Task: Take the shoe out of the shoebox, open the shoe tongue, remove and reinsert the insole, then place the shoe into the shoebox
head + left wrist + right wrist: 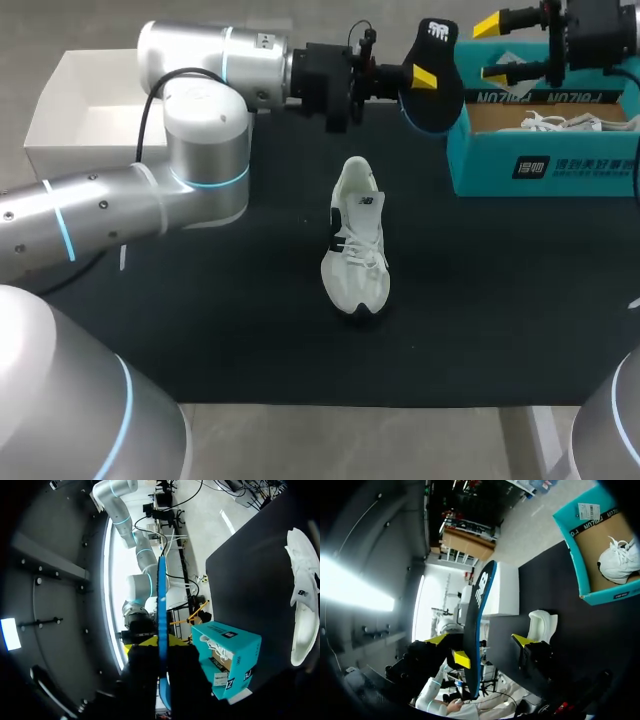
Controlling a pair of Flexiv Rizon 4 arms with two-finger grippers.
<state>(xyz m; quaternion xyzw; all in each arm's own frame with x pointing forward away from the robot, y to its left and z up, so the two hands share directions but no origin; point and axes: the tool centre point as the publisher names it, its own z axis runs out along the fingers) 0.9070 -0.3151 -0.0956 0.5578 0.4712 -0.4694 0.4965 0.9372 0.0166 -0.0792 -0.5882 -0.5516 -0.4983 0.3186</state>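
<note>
insole (435,95): dark with a blue edge, held up at upper centre of the head view, pinched by the left gripper (415,72).
right gripper (492,48): upper right, fingers spread, tips just beside the insole, gripping nothing.
shoe (357,240): white, upright on the black mat (250,320), frame centre.
shoebox (540,165): teal, open, right edge, with a second shoe (570,122) inside.
white box (80,110): upper left.

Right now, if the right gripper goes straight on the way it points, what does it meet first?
Probably the insole, held up by the left gripper just ahead; depth is unclear.
</note>
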